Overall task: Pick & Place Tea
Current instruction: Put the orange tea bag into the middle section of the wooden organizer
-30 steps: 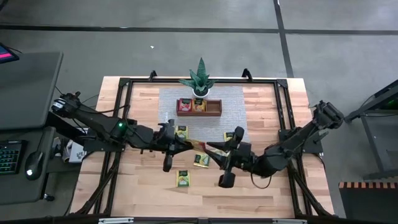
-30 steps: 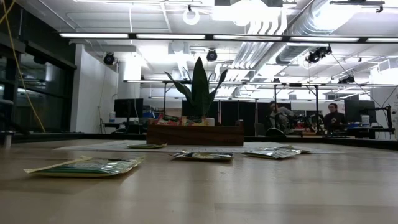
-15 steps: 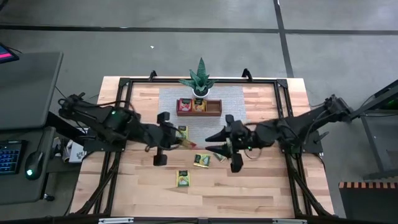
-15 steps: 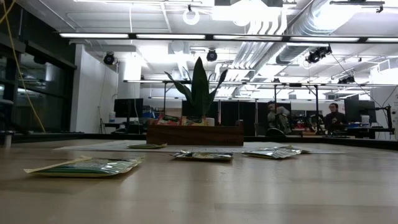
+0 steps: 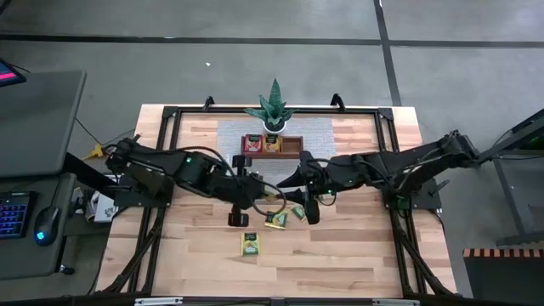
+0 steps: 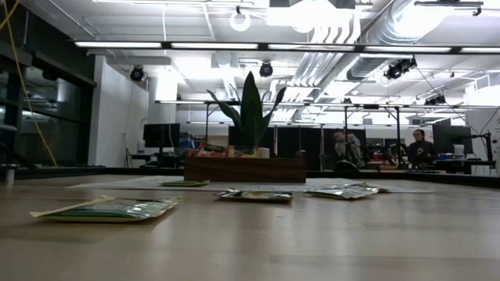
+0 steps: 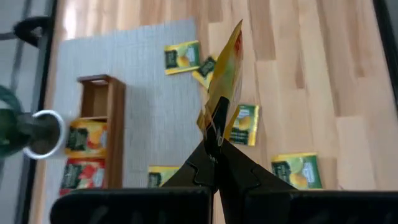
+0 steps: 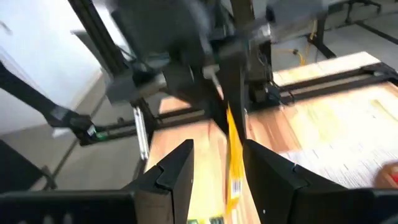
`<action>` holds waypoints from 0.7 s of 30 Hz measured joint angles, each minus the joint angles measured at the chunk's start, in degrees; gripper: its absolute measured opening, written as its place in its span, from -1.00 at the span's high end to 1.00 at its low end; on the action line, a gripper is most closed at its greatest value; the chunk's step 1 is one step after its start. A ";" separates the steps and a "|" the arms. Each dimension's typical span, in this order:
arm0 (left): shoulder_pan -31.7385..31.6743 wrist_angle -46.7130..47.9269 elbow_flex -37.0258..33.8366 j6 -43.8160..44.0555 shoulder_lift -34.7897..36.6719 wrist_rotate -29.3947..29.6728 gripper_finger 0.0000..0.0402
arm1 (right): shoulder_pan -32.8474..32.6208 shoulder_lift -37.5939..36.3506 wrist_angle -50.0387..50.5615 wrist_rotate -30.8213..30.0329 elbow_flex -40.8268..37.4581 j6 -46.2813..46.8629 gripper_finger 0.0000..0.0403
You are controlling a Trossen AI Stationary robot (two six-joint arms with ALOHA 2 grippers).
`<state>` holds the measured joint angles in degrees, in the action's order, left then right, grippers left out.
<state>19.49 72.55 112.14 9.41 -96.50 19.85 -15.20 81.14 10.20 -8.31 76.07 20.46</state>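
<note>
A yellow tea packet (image 7: 225, 74) is held clear over the table's middle, with my left gripper (image 7: 213, 140) shut on it. My right gripper (image 8: 221, 168) is open and comes at it from the table's right. Its two fingers stand on either side of the packet (image 8: 233, 155), with a gap showing on each side. In the high view the two grippers meet near the packet (image 5: 274, 198). The wooden tray (image 5: 272, 146) sits on the grey mat, with red and orange packets in two of its parts. Several green and yellow packets (image 5: 249, 244) lie flat on the table. My left gripper pinches the yellow packet by its near edge (image 7: 214, 121) between its two fingertips. The fingers slant down from the table's left. The packet stands on edge beyond the fingers, lifted clear of the table.
A spiky green potted plant (image 5: 274, 110) stands just behind the tray. Loose packets (image 7: 244, 124) (image 7: 297, 171) lie on the wood below the grippers, others (image 7: 182, 58) on the grey mat (image 5: 319, 136). A black frame (image 5: 387, 153) runs around the table. People show far off in the low view.
My left gripper has carried the yellow packet a little lower and tipped to point more steeply down. My right gripper has swung from the near right toward the far edge and the left gripper, until its fingers stand around the packet.
</note>
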 joint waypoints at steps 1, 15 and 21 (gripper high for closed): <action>-0.04 -0.29 0.68 -0.02 -0.44 0.42 1.00 | 0.21 0.25 1.14 -0.07 0.00 -0.03 0.34; -1.88 -2.06 4.28 -0.11 -3.03 0.26 1.00 | 1.46 1.34 3.15 -0.29 -0.04 -2.93 0.34; -1.89 -2.60 4.28 0.04 -3.03 0.26 1.00 | 2.47 2.49 1.66 0.67 -0.04 -3.62 0.34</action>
<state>17.60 69.95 116.42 9.45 -99.53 20.11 -12.73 83.63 11.86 -7.64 76.03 16.84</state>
